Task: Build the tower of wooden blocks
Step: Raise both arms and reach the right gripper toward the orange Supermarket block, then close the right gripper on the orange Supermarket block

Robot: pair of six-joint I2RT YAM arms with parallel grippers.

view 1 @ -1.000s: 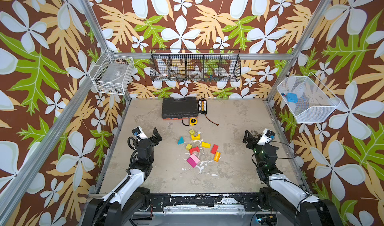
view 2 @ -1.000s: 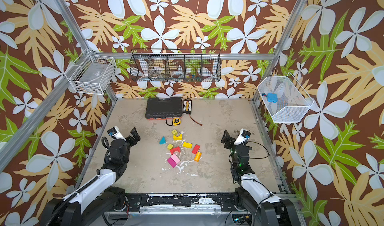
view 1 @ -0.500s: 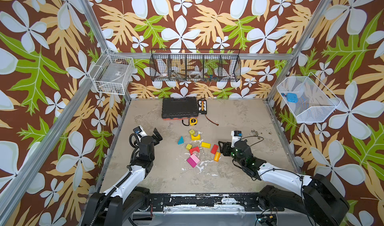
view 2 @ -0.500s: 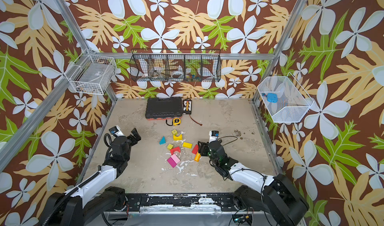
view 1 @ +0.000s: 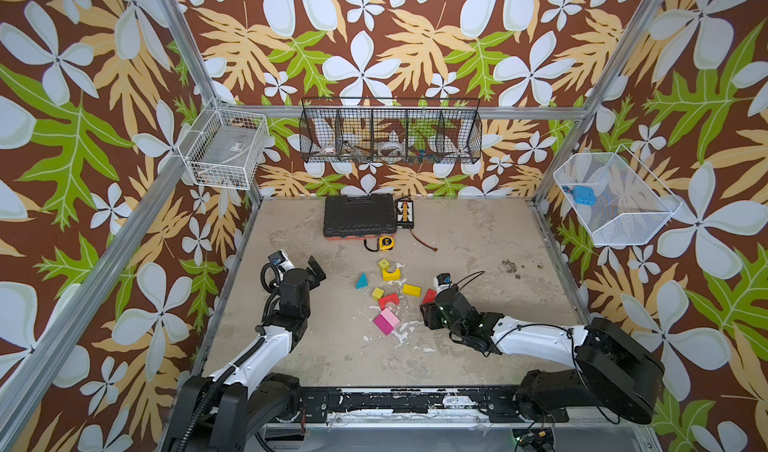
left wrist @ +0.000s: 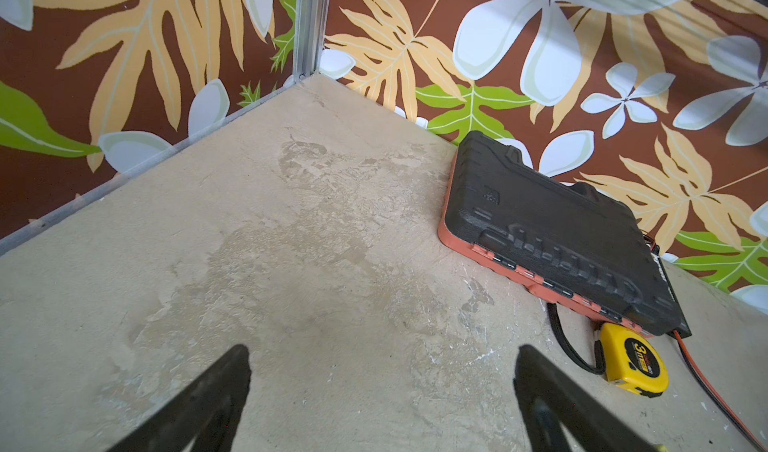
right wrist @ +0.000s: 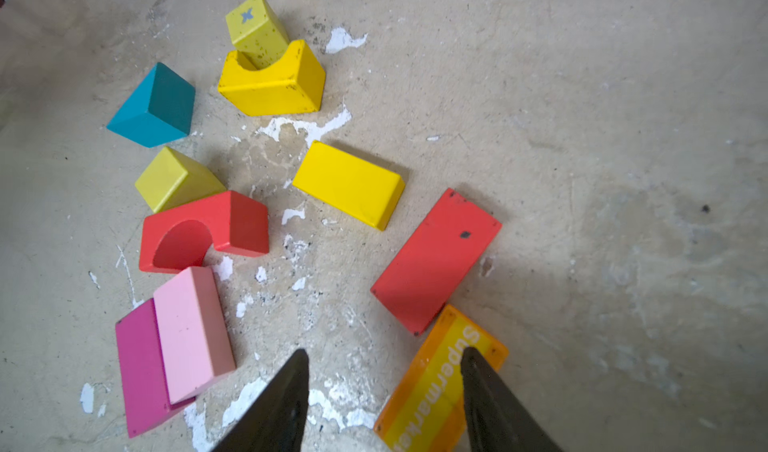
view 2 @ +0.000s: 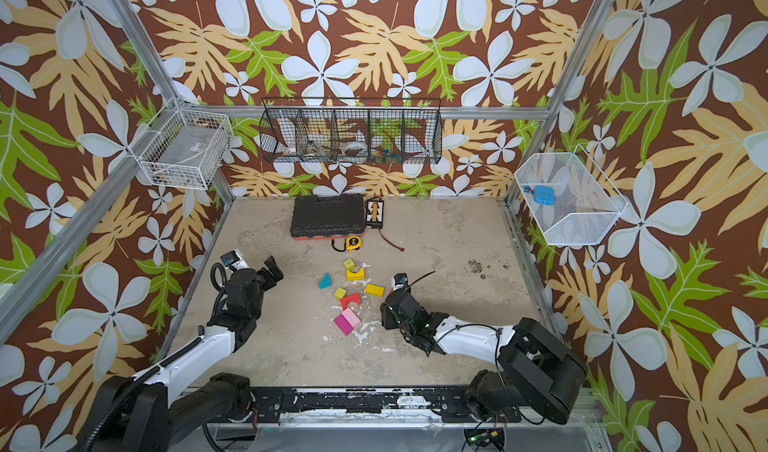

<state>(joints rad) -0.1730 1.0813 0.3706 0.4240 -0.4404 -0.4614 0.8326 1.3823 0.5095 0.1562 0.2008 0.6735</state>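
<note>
One orange block (right wrist: 440, 371) lies partly between tips of the spread right pincer (right wrist: 385, 352); left pincer (left wrist: 383, 349) spread wide.

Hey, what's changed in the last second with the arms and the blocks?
The right arm swung in from the right side and dropped low. Its right hand now sits open over the orange block. The left hand stays wide open, and the other blocks lie unmoved.
</note>
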